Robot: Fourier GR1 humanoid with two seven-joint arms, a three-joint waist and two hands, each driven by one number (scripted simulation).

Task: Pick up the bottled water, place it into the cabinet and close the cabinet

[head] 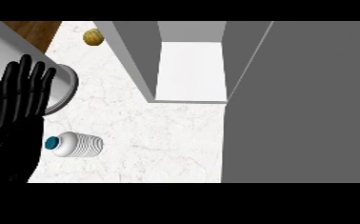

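Observation:
The bottled water point(76, 145) stands upright on the white marble counter point(162, 137) at the lower left, clear and ribbed, its blue cap pointing up. My left hand point(21, 108) stands at the view's left edge with fingers straight and up, holding nothing; the bottle's cap is just right of its palm. The grey cabinet point(190, 61) stands open at the upper middle, showing a white inner floor. Its grey door point(295, 104) fills the right side of the view. My right hand does not show.
A small yellow-brown round object point(94, 37) sits on the counter near the top left. A grey cylindrical container point(62, 87) lies partly behind my left hand. A wooden surface point(35, 30) shows at the far top left corner.

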